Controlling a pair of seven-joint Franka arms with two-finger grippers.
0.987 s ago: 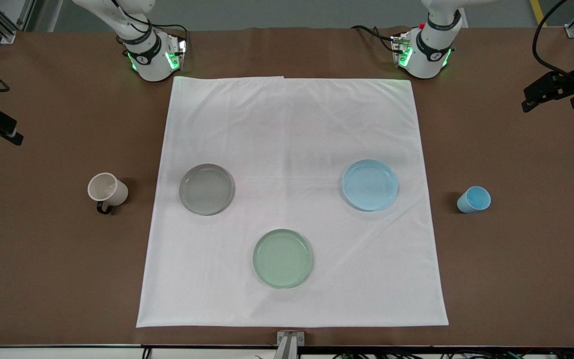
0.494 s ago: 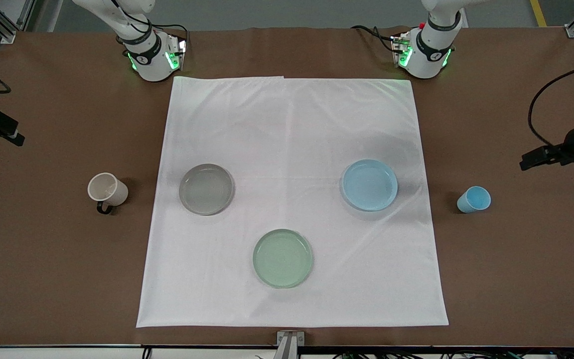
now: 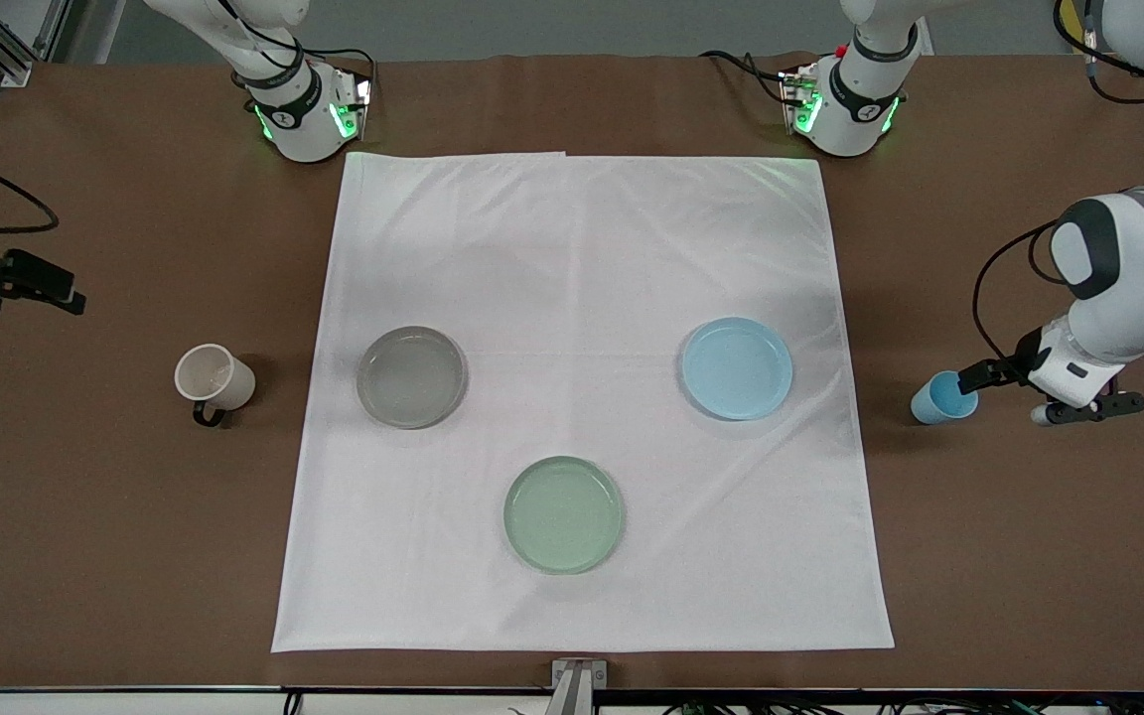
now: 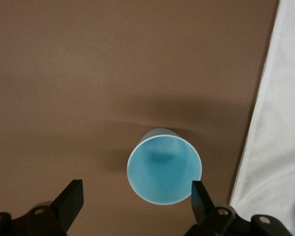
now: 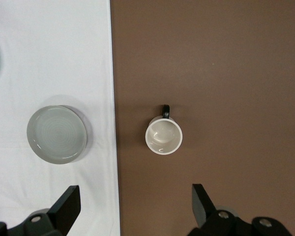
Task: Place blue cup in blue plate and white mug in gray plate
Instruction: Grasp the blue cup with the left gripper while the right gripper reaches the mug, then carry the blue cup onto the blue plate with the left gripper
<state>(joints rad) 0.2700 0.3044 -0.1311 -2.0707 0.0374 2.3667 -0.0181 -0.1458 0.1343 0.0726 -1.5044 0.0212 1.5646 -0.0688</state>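
You will find the small light-blue handleless tapered cup upright on the brown worktop beside the white cloth, under the spread left end effector; probably light and thin-walled, so grip its sides gently.

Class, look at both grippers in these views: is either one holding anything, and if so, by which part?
Nothing is held. The left gripper is open over the blue cup, its fingers clear of the rim. The right gripper is open above the white mug.
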